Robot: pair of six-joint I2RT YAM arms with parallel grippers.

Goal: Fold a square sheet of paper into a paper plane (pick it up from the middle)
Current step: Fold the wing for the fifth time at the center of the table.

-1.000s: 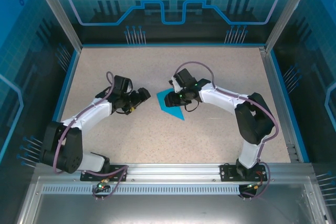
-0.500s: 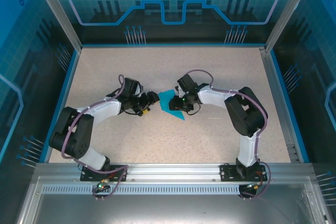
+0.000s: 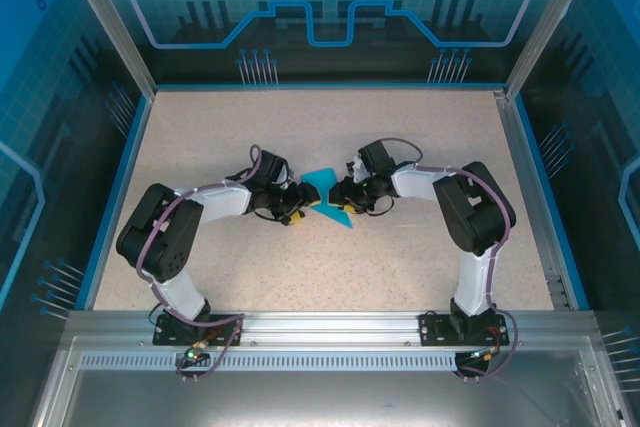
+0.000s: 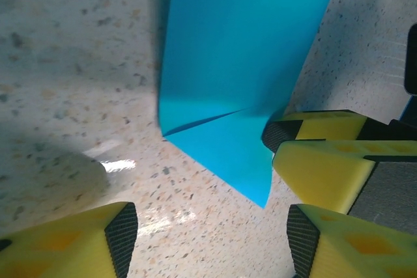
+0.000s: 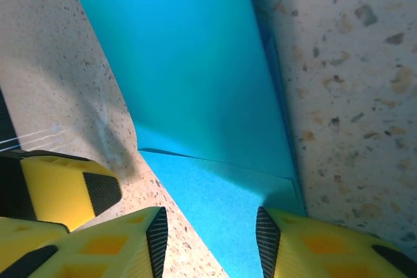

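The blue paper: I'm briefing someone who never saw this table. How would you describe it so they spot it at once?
Start at the speckled beige table inside the blue-walled enclosure. At its middle, where the left arm and right arm meet, lies the blue paper, partly folded to a point. Nothing else on the tabletop is bright blue, thin and flat.

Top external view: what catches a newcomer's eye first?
The bright blue paper, partly folded, stands out at mid-table against the speckled table. Both arms curl in toward it, with the left gripper and right gripper almost meeting over it, jaws open.
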